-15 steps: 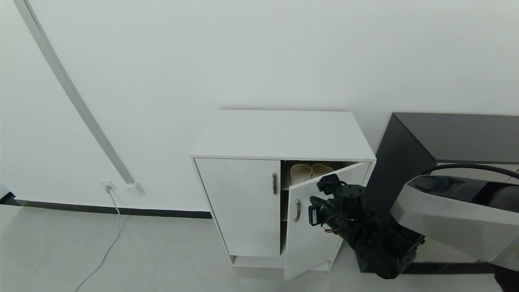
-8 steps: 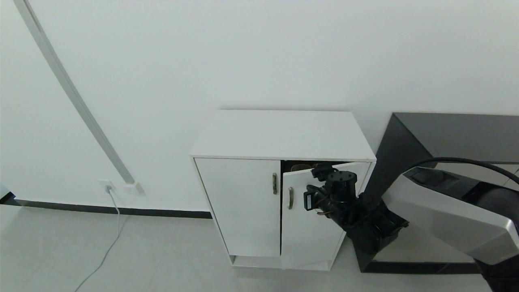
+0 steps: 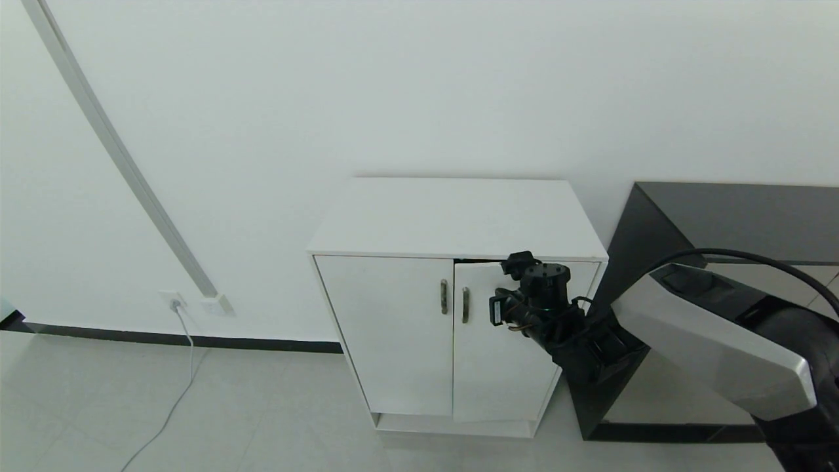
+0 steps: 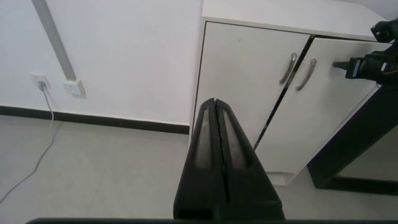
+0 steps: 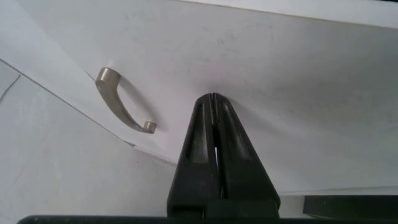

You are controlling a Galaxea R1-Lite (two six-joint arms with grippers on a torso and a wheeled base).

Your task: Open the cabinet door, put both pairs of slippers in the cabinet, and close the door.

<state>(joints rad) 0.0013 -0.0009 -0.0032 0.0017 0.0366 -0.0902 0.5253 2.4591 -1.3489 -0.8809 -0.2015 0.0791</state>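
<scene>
My right hand [image 5: 212, 99] has its two fingers pressed together and holds nothing. The closed tip touches the flat front of the right door [image 3: 498, 367], a little beside the door's handle [image 3: 465, 305]. I think this is the reason for the closed fingers: a narrow, stiff tip pushes a flat panel better than open fingers, and the handle is not needed for pushing.

The right door stands almost level with the left door [image 3: 387, 328] of the cabinet [image 3: 452, 216]. A thin dark line shows along its top edge and between the two doors, so I judge it is not fully shut. I judge that both pairs of slippers are already inside, behind the doors, and that this is the last step of the task. One more small push toward the cabinet should finish it.

My left hand [image 4: 214, 102] is also clenched with nothing in it, well apart from the cabinet and above the floor [image 3: 196, 419], probably so that it does not block the door.
</scene>
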